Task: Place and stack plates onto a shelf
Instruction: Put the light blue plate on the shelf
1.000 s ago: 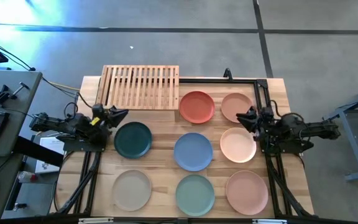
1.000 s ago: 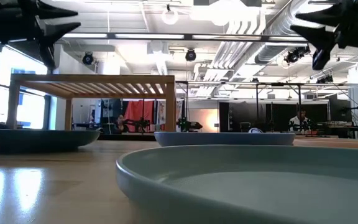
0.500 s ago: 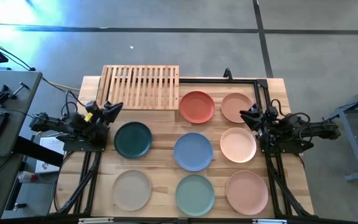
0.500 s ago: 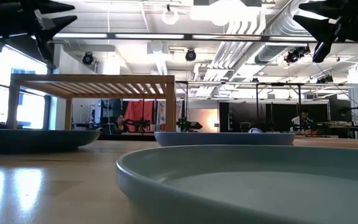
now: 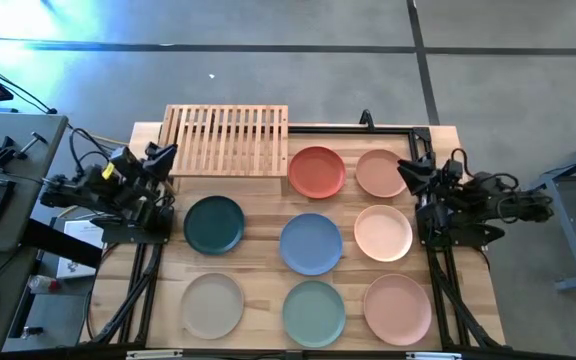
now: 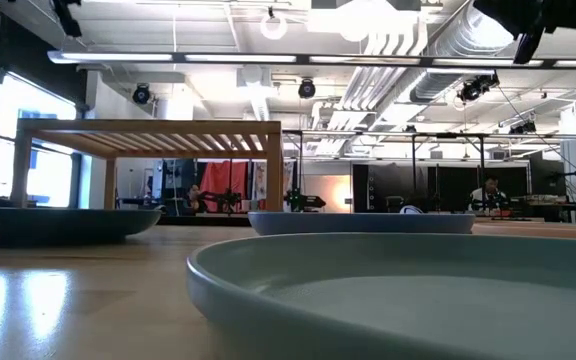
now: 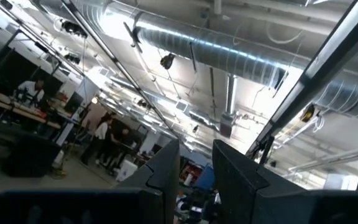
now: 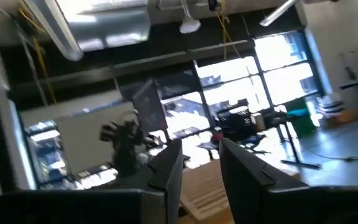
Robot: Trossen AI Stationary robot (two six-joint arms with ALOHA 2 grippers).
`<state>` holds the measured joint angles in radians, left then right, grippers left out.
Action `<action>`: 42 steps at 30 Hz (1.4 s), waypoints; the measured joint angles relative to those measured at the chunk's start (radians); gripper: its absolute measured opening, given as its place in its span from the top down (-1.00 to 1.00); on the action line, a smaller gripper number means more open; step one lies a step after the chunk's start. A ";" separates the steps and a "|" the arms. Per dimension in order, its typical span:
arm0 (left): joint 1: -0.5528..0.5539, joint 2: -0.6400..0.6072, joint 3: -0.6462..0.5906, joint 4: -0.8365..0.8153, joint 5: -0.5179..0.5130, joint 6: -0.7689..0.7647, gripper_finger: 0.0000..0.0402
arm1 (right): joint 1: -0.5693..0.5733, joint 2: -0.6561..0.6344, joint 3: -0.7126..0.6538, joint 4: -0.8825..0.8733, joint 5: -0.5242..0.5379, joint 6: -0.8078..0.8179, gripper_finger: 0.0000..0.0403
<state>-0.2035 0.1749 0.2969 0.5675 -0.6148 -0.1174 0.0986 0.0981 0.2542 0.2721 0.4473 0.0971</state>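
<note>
My left gripper (image 5: 164,152) hangs at the tabletop's (image 5: 258,265) left edge, fingers a narrow gap apart, empty. My right gripper (image 5: 405,168), equally narrow and empty, sits at the right edge. Eight plates (image 5: 311,243) lie in the frame's middle; the shelf (image 5: 228,139) stands bare, upper left.
</note>
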 joint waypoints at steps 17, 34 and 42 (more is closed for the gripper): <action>0.000 0.400 0.291 -0.024 0.002 0.141 0.59 | 0.000 0.444 0.606 -0.728 0.172 -0.026 0.53; 0.000 0.473 0.364 -0.318 0.026 0.068 0.59 | 0.000 0.802 0.738 -0.891 -0.340 0.000 0.53; 0.000 0.493 0.364 -0.362 0.023 0.050 0.59 | 0.000 0.966 0.737 -0.889 -0.463 -0.047 0.53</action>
<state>-0.2035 0.6683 0.6613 0.2057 -0.5920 -0.0672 0.0990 1.0638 0.9907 -0.6167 -0.0153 0.0502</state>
